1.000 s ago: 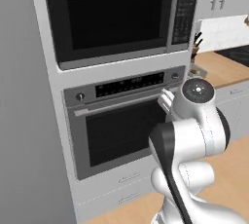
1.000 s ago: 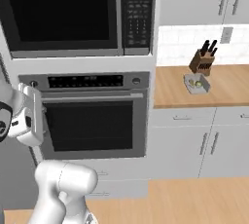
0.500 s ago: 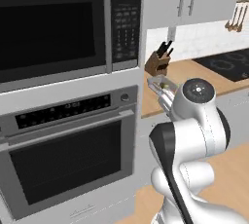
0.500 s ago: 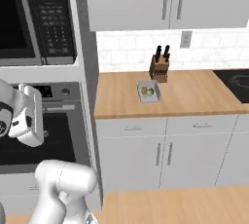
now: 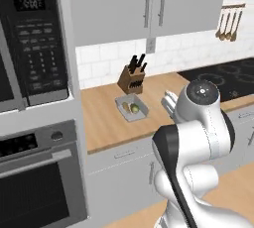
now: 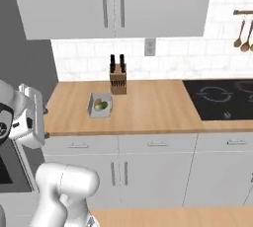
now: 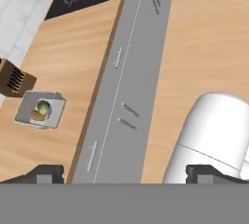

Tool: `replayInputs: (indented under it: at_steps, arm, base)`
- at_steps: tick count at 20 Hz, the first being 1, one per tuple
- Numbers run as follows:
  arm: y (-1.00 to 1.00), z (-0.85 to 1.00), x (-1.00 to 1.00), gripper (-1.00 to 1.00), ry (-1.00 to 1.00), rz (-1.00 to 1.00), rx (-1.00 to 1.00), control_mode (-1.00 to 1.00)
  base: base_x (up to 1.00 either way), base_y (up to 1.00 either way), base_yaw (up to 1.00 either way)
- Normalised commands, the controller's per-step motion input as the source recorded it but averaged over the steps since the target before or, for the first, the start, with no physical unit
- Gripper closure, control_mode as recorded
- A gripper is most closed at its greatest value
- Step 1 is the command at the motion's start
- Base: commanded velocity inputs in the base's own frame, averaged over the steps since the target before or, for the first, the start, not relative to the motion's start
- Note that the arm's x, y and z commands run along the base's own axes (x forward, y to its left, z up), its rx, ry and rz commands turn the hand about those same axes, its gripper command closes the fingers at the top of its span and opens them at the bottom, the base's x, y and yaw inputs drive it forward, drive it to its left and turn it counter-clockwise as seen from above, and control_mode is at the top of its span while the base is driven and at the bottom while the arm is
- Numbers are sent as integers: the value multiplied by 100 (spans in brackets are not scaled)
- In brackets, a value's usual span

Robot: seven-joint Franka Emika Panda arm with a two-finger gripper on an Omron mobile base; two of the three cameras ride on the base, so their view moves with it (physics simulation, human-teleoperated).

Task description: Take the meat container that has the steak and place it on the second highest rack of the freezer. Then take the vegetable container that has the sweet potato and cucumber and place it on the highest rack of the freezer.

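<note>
A small grey vegetable container (image 5: 139, 116) sits on the wooden counter (image 5: 104, 123) in front of the knife block. It holds the orange-brown sweet potato (image 5: 126, 107) and the yellow-green cucumber (image 5: 135, 108). The same container (image 6: 99, 114) appears left of centre in the right base view, and as a container (image 7: 54, 117) at the left in the hand view, with the cucumber (image 7: 44, 106) inside. My gripper (image 7: 126, 173) is open and holds nothing, high above the cabinet fronts and floor. The steak, its container and the freezer are out of view.
A knife block (image 5: 131, 78) stands against the tiled wall behind the container. A black cooktop (image 6: 222, 97) lies to the right, with utensils (image 6: 242, 33) hanging above it. A microwave (image 5: 30, 48) and wall oven (image 5: 34, 172) fill the tall unit at the left. Upper cabinets (image 5: 149, 4) hang overhead.
The whole picture has slid: the base has driven right, from the wall oven to the counter. The vegetable container has come into fuller view. The arm's pose looks unchanged.
</note>
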Motion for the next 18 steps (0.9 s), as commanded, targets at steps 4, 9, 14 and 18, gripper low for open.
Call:
replayInputs:
  at_steps: [4,9,14,18]
  arm:
    - [0,0,0,-100,0,0,0,100]
    - [0,0,0,-100,0,0,0,100]
    - [0,0,0,-100,0,0,0,100]
    - [0,0,0,-100,0,0,0,100]
  base:
    - [96,-76,16]
    - [80,-32,30]
    - [16,24,41]
    - [11,3,12]
